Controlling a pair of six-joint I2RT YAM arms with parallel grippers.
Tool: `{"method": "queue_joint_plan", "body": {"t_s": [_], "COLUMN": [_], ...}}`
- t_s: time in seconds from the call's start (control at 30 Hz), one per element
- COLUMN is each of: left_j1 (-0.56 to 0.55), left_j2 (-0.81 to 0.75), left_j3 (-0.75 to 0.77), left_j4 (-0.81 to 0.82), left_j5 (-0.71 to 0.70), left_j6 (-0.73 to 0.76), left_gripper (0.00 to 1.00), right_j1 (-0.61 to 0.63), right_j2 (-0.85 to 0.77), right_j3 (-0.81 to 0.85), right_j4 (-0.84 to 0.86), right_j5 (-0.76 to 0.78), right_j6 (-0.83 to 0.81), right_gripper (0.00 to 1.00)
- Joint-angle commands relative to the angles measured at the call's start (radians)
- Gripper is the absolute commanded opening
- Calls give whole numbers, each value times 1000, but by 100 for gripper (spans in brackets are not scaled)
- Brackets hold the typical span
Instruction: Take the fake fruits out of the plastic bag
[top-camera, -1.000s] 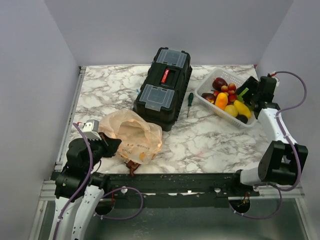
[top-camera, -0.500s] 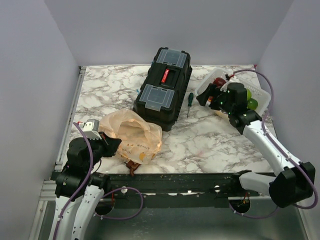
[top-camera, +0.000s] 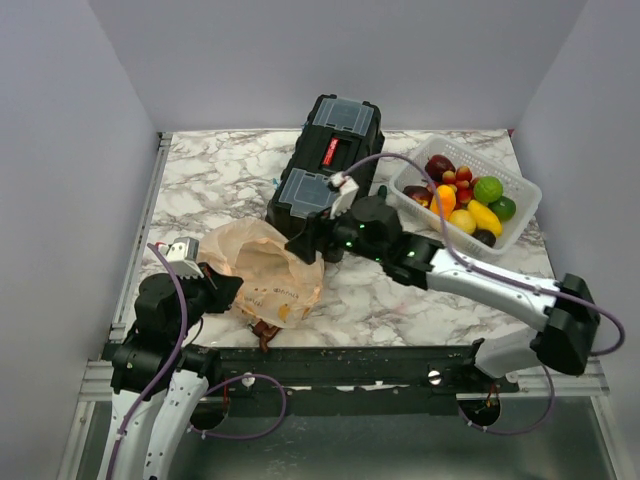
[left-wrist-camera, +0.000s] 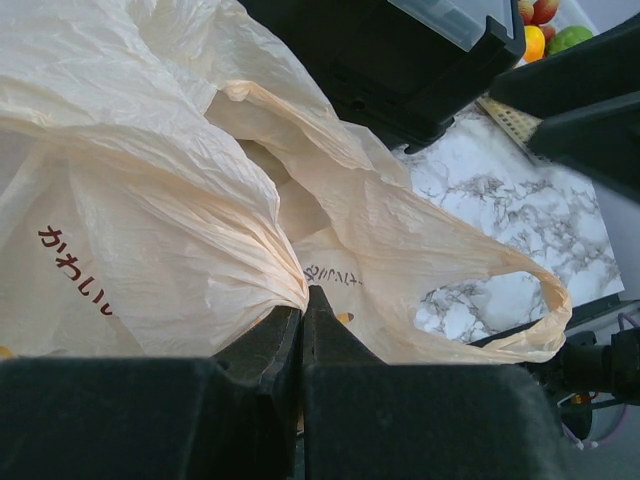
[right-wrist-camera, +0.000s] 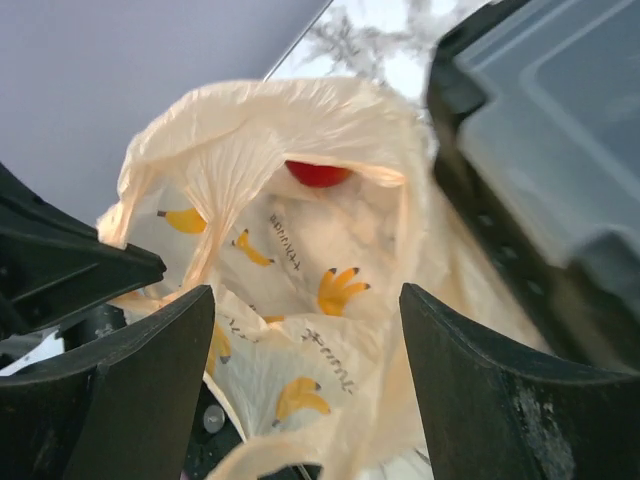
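Note:
The plastic bag (top-camera: 268, 268) lies crumpled at the near left of the table, its mouth facing the toolbox. My left gripper (top-camera: 226, 287) is shut on a gathered fold of the plastic bag (left-wrist-camera: 150, 220), pinching it at the fingertips (left-wrist-camera: 303, 300). My right gripper (top-camera: 303, 246) hovers open at the bag's mouth, and its view looks into the plastic bag (right-wrist-camera: 300, 260) between spread jaws (right-wrist-camera: 305, 310). One red fake fruit (right-wrist-camera: 318, 173) shows deep inside. Several other fake fruits (top-camera: 465, 195) lie in the white basket.
The black toolbox (top-camera: 326, 170) stands just behind the bag and close to my right gripper, and it fills the right side of the right wrist view (right-wrist-camera: 540, 120). The white lattice basket (top-camera: 418, 165) sits at the far right. Grey walls enclose the table.
My right arm has swung from the basket at the far right across the table to the bag's mouth, its jaws narrowing a little. The left gripper has kept its hold on the bag.

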Motion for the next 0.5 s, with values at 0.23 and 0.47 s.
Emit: {"method": "queue_joint_plan", "body": {"t_s": [0.23,0.47], "left_j1": [3,4], "left_j2": [-12,-19], "left_j3": [-5,-7], "left_j4": [12,16], "left_j5": [15,35], "left_j6": [-2,7], "left_gripper": [0,0], "right_j1": [167,166], "right_j2": [425,597], "right_j3": [169,282], "right_j4": [181,168], "right_j5": [12,10], "right_j6": [115,124], "right_gripper": [68,64]}}
